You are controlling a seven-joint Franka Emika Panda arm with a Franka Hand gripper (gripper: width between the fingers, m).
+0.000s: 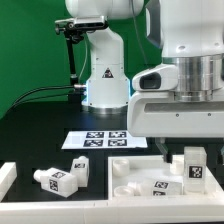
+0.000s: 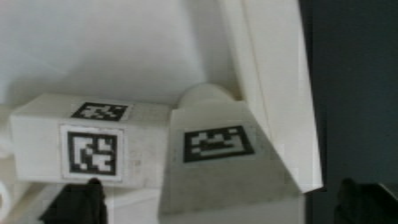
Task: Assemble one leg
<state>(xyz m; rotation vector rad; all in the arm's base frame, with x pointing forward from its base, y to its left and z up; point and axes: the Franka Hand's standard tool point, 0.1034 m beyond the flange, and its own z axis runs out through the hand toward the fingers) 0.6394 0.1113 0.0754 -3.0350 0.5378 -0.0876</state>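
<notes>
My gripper (image 1: 178, 150) hangs low over the right part of the large white tray-like piece (image 1: 125, 166). A white leg (image 1: 195, 165) with a black-and-white tag stands upright there, right by the fingers. In the wrist view the gripper (image 2: 214, 205) is open. Its dark fingertips (image 2: 75, 200) stand wide apart on either side of a tapered white leg (image 2: 217, 143), and neither pad touches it. A second tagged leg (image 2: 86, 140) lies close beside it, near one fingertip.
Two more tagged legs (image 1: 60, 178) lie on the table at the exterior view's left. The marker board (image 1: 105, 138) lies behind the tray, in front of the arm's base (image 1: 105, 75). The tray's raised rim (image 2: 267, 90) runs beside the legs. A white rail (image 1: 6, 178) sits at the far left edge.
</notes>
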